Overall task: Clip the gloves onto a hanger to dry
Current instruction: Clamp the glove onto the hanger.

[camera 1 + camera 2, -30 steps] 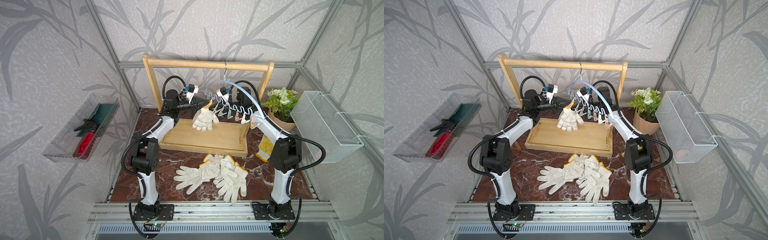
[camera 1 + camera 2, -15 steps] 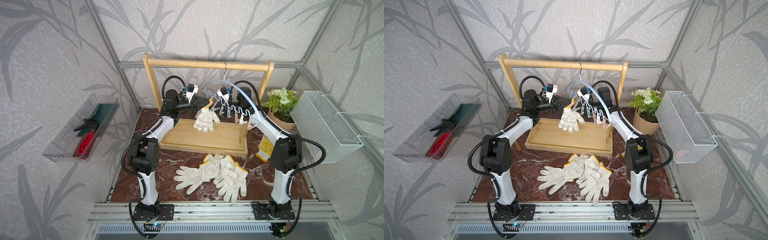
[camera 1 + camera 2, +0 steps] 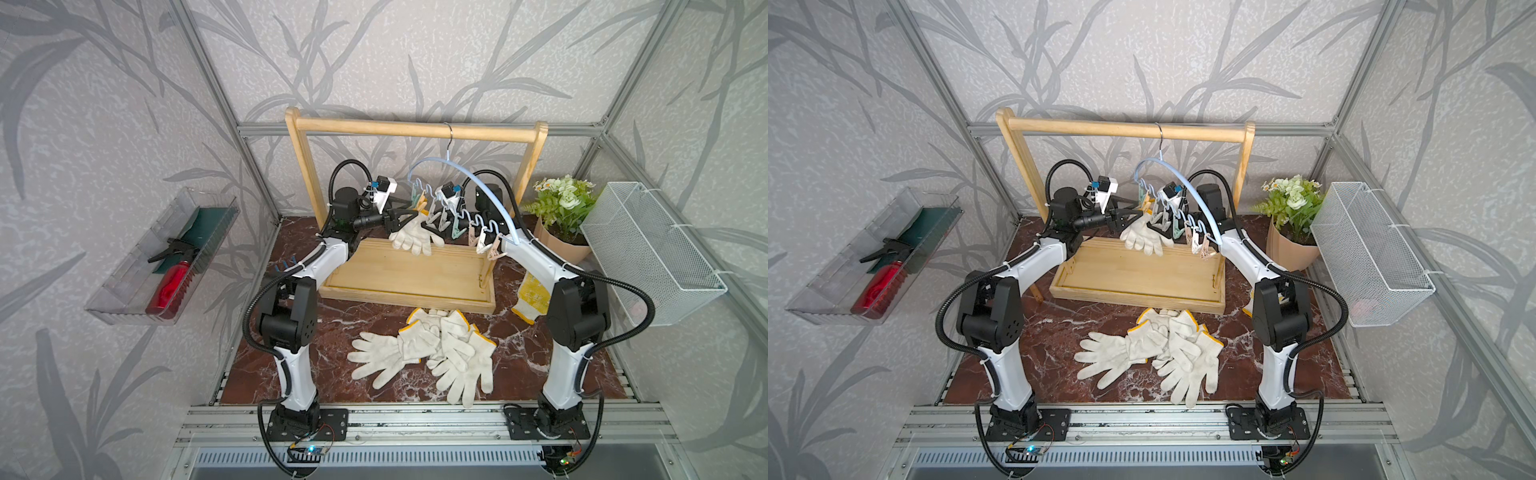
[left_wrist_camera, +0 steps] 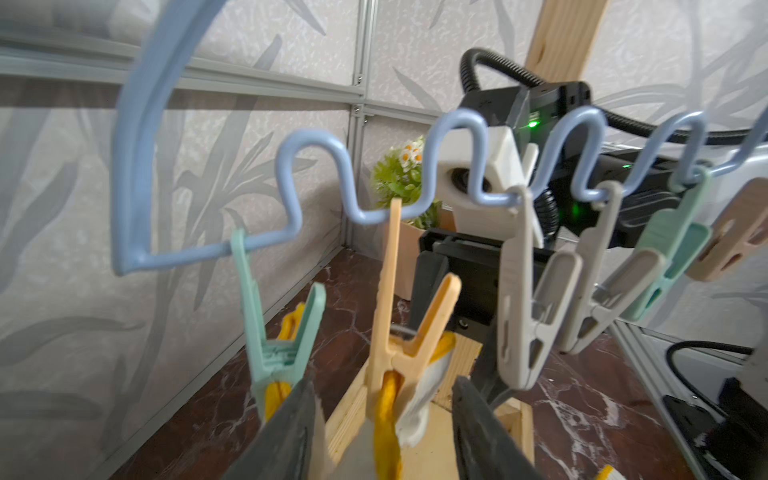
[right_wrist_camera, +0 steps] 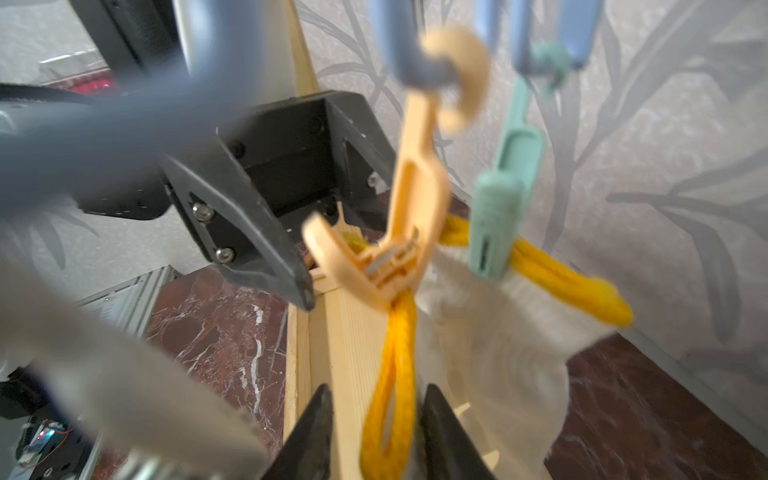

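Left gripper (image 4: 384, 386) and right gripper (image 5: 378, 390) both have jaws parted, seemingly loose around a glove (image 3: 411, 235) clipped to the hanger (image 4: 309, 138).

Far from me, in the middle, the thin light-blue curved plastic hanger (image 4: 126, 174) hangs tilted by its metal hook (image 3: 448, 137). Two off-white knitted cotton gloves dangle fingers-down from its left end, their yellow cuffs pinched by a green clip (image 4: 282, 345) and an orange clip (image 4: 392, 345). The other off-white gloves (image 3: 440, 349) lie heaped flat near me.
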Controlling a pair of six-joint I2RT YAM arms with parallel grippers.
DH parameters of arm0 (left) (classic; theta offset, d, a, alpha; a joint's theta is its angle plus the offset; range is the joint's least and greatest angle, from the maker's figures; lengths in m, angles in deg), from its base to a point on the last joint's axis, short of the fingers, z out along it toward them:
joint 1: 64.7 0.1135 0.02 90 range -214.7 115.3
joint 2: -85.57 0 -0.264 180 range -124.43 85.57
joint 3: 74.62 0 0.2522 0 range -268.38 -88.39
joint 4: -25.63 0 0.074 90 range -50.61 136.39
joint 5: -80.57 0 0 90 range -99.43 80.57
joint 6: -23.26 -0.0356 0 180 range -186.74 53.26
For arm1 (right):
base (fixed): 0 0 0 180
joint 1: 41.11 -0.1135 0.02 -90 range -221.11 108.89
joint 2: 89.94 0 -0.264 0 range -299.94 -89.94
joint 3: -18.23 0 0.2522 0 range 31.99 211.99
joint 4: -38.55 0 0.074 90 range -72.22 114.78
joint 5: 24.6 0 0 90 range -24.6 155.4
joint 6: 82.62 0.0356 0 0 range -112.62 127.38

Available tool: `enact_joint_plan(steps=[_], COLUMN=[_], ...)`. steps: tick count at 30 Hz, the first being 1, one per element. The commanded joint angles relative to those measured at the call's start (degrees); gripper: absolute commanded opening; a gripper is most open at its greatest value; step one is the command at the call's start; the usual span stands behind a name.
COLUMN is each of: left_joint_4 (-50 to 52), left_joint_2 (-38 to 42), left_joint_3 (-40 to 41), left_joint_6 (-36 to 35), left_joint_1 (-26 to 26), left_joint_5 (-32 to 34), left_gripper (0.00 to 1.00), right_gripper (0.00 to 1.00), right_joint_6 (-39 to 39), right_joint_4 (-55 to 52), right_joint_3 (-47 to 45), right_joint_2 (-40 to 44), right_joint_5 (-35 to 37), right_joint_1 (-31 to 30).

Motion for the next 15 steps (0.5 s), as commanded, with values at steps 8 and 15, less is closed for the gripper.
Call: enact_joint_plan(steps=[8, 15], left_joint_4=[4.0, 8.4], left_joint_2=[10.1, 14.8], left_joint_3=[9.0, 14.7], left_joint_6=[-8.1, -11.3], left_joint_1=[0.2, 0.1], left_joint_5=[18.5, 25.8], left_gripper=[0.56, 0.57], right_gripper=[0.55, 0.57], right_joint_6=[3.9, 5.2], right_joint_4=[6.3, 6.5], right_joint_3=[-14.3, -25.6], right_joint_2=[10.3, 19.0], right_joint_5=[18.9, 22.9], right_joint_1=[1.7, 0.8])
